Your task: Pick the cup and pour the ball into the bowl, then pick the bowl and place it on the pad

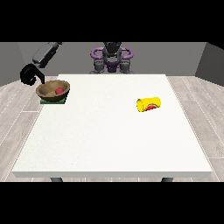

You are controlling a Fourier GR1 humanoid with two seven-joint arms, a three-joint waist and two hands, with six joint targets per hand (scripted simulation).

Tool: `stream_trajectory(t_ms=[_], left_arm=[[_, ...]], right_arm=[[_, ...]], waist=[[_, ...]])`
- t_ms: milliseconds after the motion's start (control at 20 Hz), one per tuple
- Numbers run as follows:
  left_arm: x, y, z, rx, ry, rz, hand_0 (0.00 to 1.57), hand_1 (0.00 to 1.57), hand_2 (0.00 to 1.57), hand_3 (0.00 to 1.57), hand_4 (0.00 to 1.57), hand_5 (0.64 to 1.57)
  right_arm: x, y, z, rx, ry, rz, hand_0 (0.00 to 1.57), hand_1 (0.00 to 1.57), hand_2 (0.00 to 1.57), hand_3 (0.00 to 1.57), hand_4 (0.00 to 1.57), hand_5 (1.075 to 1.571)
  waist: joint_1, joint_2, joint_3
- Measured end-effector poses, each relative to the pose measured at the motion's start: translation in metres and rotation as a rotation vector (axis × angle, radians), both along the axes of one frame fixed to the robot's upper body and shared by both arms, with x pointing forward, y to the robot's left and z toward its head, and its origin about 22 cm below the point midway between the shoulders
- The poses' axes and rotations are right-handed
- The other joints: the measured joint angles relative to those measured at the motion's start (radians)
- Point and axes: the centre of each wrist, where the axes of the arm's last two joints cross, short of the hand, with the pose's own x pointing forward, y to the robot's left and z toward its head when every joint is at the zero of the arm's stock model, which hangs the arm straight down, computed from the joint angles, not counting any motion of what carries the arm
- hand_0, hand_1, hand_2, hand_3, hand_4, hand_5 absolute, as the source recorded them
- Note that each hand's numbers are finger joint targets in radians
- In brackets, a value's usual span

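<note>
Curled and holding nothing, the hand at the view's left (30,74) hangs just beside the wooden bowl (53,90), which sits on the green pad (52,101) with the red ball (58,91) inside. Stiff and probably light, the bowl is best gripped at its rim. The yellow cup (149,104) lies tipped over, well apart on the desk (109,140).

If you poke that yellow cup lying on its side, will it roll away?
Probably. The yellow cup lies tipped over on the bare white table, so its round side could roll. Nothing stands beside it to stop it. It looks hollow, so likely light.
</note>
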Motion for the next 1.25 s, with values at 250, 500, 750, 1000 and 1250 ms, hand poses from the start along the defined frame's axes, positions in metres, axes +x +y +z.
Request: stream_trajectory(t_ms=[250, 500, 750, 1000, 1250], left_arm=[[-0.004, 0.010, 0.005, -0.004, -0.004, 0.019, 0.00, 0.00, 0.00, 0.00, 1.19, 1.563], [-0.004, 0.012, 0.004, 0.004, -0.017, 0.020, 0.00, 0.00, 0.00, 0.00, 1.19, 1.564], [-0.004, 0.011, 0.008, 0.017, -0.039, 0.013, 0.00, 0.00, 0.00, 0.00, 1.19, 1.569], [-0.002, 0.006, 0.009, 0.022, -0.049, 0.001, 0.00, 0.00, 0.00, 0.00, 1.19, 1.569], [0.009, -0.017, -0.011, 0.015, 0.026, -0.029, 0.00, 0.00, 0.00, 0.00, 1.19, 1.569]], right_arm=[[0.008, 0.007, 0.006, -0.005, -0.031, -0.033, 1.46, 1.46, 1.41, 0.83, 0.00, 1.532], [0.022, 0.028, -0.001, 0.028, -0.076, -0.043, 1.38, 1.38, 1.34, 0.72, 0.00, 1.536], [0.024, 0.018, 0.014, -0.022, -0.084, -0.044, 0.19, 0.19, 0.41, 0.79, 0.00, 1.454], [0.026, 0.021, 0.013, -0.066, -0.030, 0.020, 0.00, 0.00, 0.00, 0.00, 0.00, 1.400], [0.023, 0.014, 0.013, -0.078, 0.055, 0.052, 0.00, 0.00, 0.00, 0.00, 0.20, 1.375]], waist=[[-0.006, 0.006, -0.0001], [0.006, 0.024, -0.0004], [0.024, 0.048, -0.0004], [0.043, 0.050, -0.0008], [0.046, -0.038, 0.0004]])
